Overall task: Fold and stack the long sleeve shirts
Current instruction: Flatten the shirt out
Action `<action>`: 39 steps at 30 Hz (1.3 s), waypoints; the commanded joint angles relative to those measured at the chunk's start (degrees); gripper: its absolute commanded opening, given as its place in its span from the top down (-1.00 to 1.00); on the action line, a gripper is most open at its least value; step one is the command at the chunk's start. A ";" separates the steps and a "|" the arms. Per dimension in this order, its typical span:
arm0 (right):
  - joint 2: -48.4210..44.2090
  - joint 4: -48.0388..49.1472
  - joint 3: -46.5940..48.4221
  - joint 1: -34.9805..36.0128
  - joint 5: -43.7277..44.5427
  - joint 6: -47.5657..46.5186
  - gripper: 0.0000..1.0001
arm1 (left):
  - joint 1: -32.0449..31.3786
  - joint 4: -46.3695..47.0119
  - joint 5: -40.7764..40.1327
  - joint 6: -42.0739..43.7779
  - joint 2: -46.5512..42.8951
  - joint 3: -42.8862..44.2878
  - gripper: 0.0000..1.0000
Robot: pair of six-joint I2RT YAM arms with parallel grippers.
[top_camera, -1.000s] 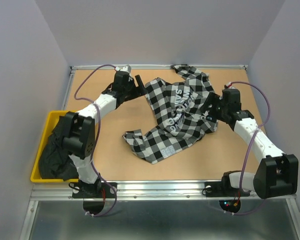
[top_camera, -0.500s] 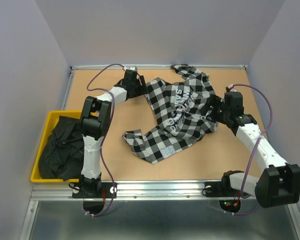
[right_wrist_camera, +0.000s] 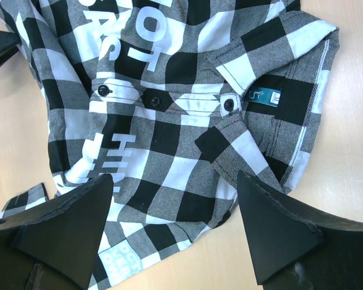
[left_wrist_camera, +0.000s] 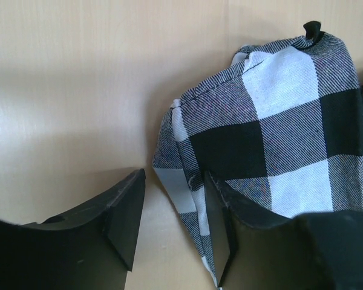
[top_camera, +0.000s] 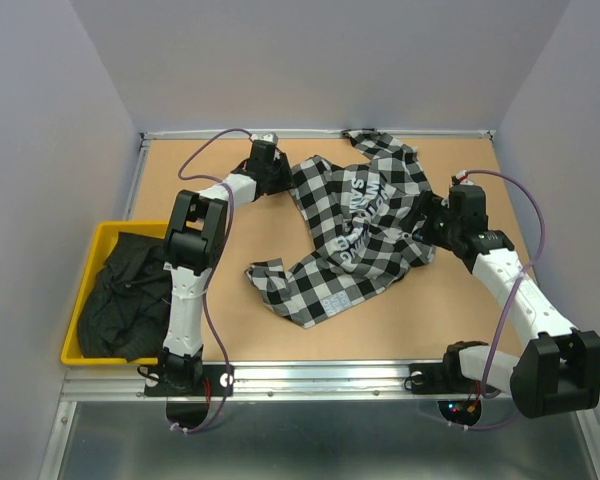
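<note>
The black-and-white check shirt (top_camera: 360, 225) lies crumpled in the middle of the table, its white lettering facing up. My left gripper (top_camera: 285, 182) is open at the shirt's far left edge. In the left wrist view a corner of the check cloth (left_wrist_camera: 272, 121) lies between the left gripper's (left_wrist_camera: 172, 223) fingers, against the right finger (left_wrist_camera: 221, 235). My right gripper (top_camera: 427, 228) is wide open over the shirt's right edge. In the right wrist view the right gripper (right_wrist_camera: 175, 232) hangs above the shirt's (right_wrist_camera: 169, 121) buttoned collar. The plain black shirt (top_camera: 120, 295) lies bunched in the bin.
A yellow bin (top_camera: 92, 240) stands at the table's left edge and holds the black shirt. Grey walls close in the back and both sides. A metal rail (top_camera: 320, 375) runs along the front edge by the arm bases.
My left gripper has moved down to the check shirt's edge. My right gripper has shifted only slightly. The shirt has not moved.
</note>
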 commanded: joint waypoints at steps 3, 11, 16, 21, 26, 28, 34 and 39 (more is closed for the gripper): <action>-1.09 -0.10 -1.32 0.37 0.20 -0.01 -0.75 | 0.08 1.21 2.47 -0.97 1.88 1.24 0.13; 0.05 -0.28 -2.28 0.37 0.20 -0.19 -0.75 | 0.08 4.55 2.47 -1.23 1.27 -1.40 0.83; 2.33 -1.24 -3.16 0.29 0.11 0.42 -0.75 | 0.17 5.43 1.33 -1.50 -1.10 -4.82 1.00; 5.05 -2.03 -4.92 0.37 1.87 2.27 -0.75 | 0.43 5.26 -3.23 -2.55 -7.69 -12.89 1.00; 9.54 -2.04 -6.50 0.37 3.10 5.69 -0.75 | 0.52 4.29 -7.01 -3.61 -13.49 -20.46 1.00; 10.68 -1.77 -6.85 0.37 4.07 6.84 -0.75 | 0.52 3.85 -8.16 -4.48 -16.65 -24.41 1.00; 12.88 2.09 -9.66 0.37 4.51 9.47 -0.73 | 0.87 2.88 -12.29 -6.41 -24.91 -34.16 1.00; 14.72 6.57 -11.33 0.37 2.67 11.23 -0.68 | 1.14 1.92 -13.43 -7.91 -31.15 -40.32 1.00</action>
